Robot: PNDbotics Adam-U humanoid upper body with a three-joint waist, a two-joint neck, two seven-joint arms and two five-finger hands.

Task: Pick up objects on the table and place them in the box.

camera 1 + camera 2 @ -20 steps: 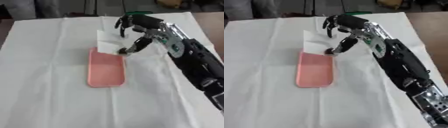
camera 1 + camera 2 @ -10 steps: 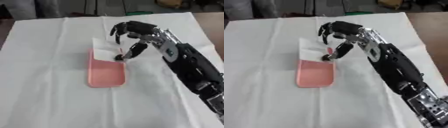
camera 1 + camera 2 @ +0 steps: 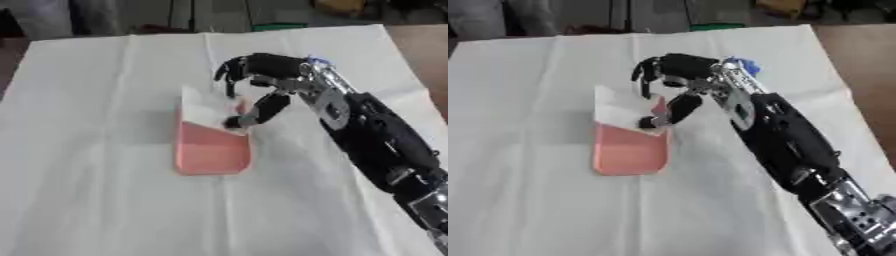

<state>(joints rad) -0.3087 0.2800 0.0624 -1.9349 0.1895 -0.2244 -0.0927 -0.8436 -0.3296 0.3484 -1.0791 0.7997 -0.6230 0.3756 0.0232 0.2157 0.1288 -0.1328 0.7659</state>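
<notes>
Our right hand [image 3: 262, 87] reached in from 4 o'clock over the white cloth [image 3: 105, 165]. Fingers curled, thumb tip above the far right part of the pink box [image 3: 213, 150], which sat mid-table. A white sheet [image 3: 203, 106] stood at the box's far end, at 12 o'clock; whether the fingers pinched it we could not tell. We judged the sheet was being steered into the box. Left hand not seen.
</notes>
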